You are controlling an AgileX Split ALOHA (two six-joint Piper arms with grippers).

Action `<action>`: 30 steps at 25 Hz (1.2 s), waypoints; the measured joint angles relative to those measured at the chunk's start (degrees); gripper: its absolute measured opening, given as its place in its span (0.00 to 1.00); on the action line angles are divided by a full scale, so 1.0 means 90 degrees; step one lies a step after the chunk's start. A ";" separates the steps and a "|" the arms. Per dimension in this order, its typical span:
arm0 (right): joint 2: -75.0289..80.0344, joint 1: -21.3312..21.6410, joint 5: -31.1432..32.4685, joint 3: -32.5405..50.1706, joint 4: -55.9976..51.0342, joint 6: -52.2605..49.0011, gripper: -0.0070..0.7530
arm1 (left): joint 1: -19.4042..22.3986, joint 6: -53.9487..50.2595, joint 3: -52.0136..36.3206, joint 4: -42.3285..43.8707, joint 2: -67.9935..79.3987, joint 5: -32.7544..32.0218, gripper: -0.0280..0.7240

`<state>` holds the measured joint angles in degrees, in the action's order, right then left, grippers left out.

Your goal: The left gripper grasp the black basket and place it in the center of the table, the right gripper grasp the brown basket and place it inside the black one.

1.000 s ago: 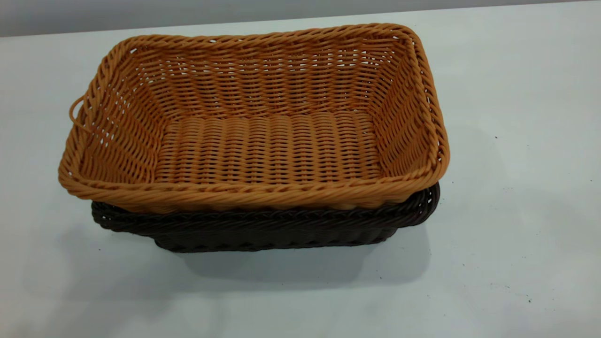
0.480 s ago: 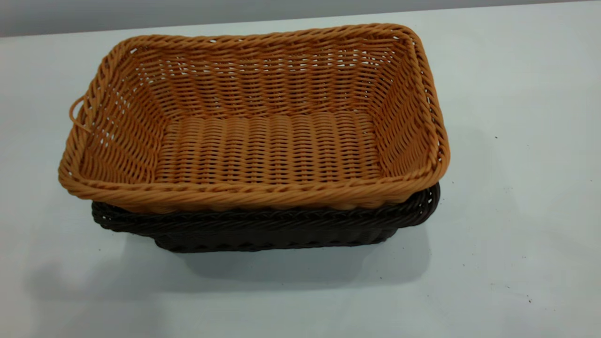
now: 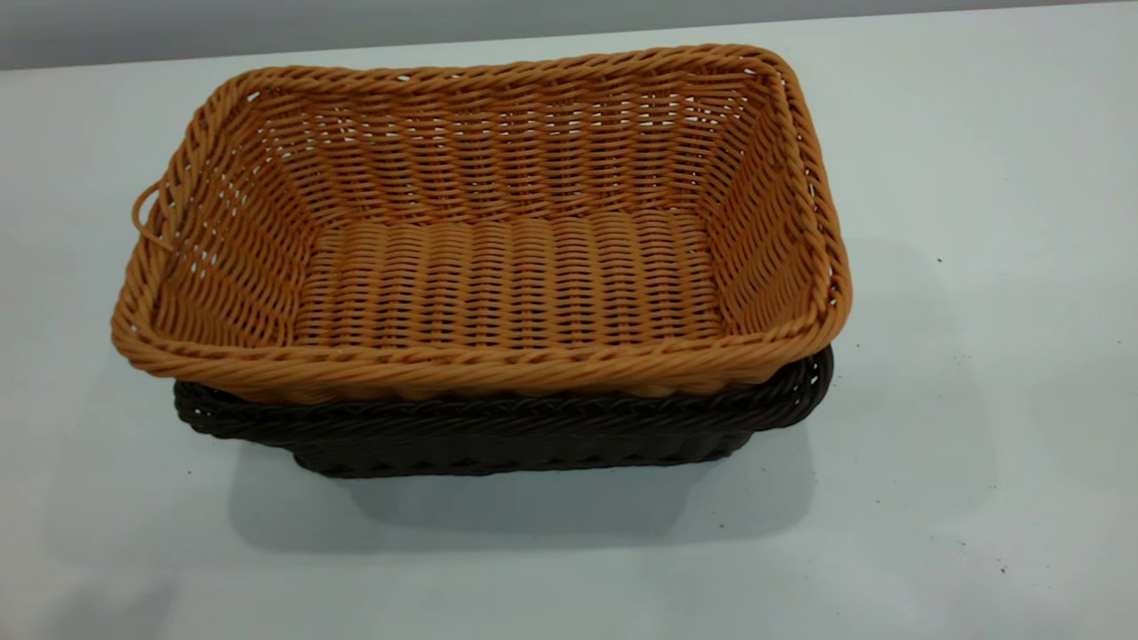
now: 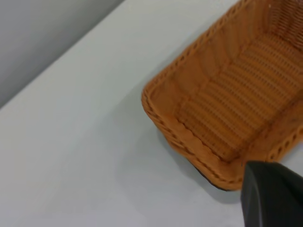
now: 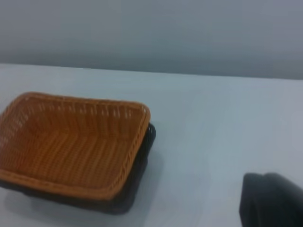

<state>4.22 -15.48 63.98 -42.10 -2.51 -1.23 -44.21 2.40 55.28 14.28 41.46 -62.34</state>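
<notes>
1. Exterior view: brown basket (image 3: 480, 222) sat nested inside the black basket (image 3: 498, 436), both resting near the middle of the table (image 3: 978, 444). Only the dark braided rim and part of the near wall showed below the orange-tan rim. Small loop stuck out from the brown basket's short end on the left-arm side. No arm or gripper in this view. Against the frames from a second and half a second before, baskets lay in exactly the same place; only the soft shadow on the table at the lower left had thinned out and gone, and a faint shadow had deepened to the right of the baskets.

2. Left wrist view: looked down on one short end of the brown basket (image 4: 222, 109), with a sliver of the black basket (image 4: 214, 182) peeking out beneath a corner. One dark rounded part of the left gripper (image 4: 272, 194) filled a corner of the picture, clear of both baskets and gripping nothing; could not tell how far its fingers were spread.

3. Right wrist view: stacked baskets seen from farther off, brown one (image 5: 71, 142) seated in black one (image 5: 137, 179), well apart from the right gripper (image 5: 270, 201). Just a dark blunt part of that gripper showed, gripping nothing; finger spread could not be told.
</notes>
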 joint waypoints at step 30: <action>-0.0469 0.0000 -0.0396 0.1603 -0.0165 0.0137 0.01 | 0.0000 0.0235 -0.2865 -0.1722 -0.3003 0.0194 0.04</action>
<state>0.00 -15.48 60.42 -27.68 -4.00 0.00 -44.21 4.52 29.49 -1.22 14.43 -60.60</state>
